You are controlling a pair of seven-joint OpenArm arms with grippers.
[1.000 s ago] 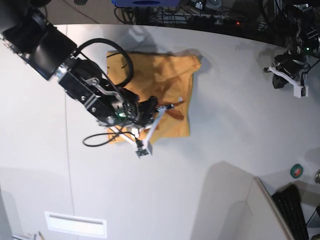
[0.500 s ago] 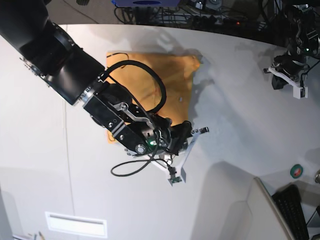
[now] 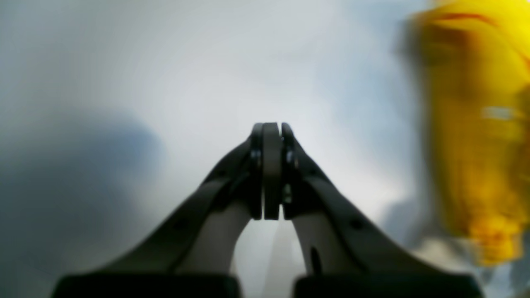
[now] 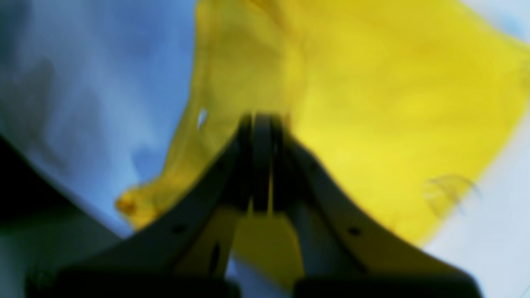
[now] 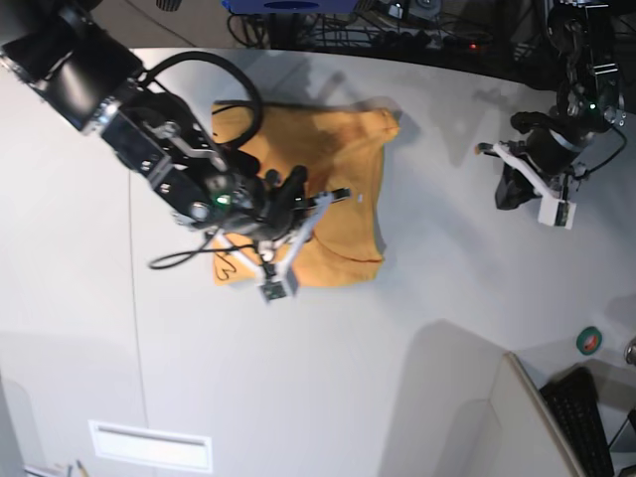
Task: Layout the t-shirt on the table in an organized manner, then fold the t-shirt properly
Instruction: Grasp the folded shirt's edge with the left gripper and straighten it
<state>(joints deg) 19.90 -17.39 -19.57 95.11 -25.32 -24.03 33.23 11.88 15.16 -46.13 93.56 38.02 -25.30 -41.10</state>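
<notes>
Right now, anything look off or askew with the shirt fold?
The t-shirt lies folded on the table, but not squarely: its near edge runs slanted and its far right corner bunches up. The right gripper is shut above it; the left gripper is shut, well clear. Nothing torn or spilled.

In the base view the t-shirt (image 5: 328, 189) lies on the surface (image 5: 437, 318), toward its far left part. The right gripper (image 5: 333, 195) sits over the shirt's middle. The left gripper (image 5: 485, 149) hangs well apart, over the surface to the right.
</notes>
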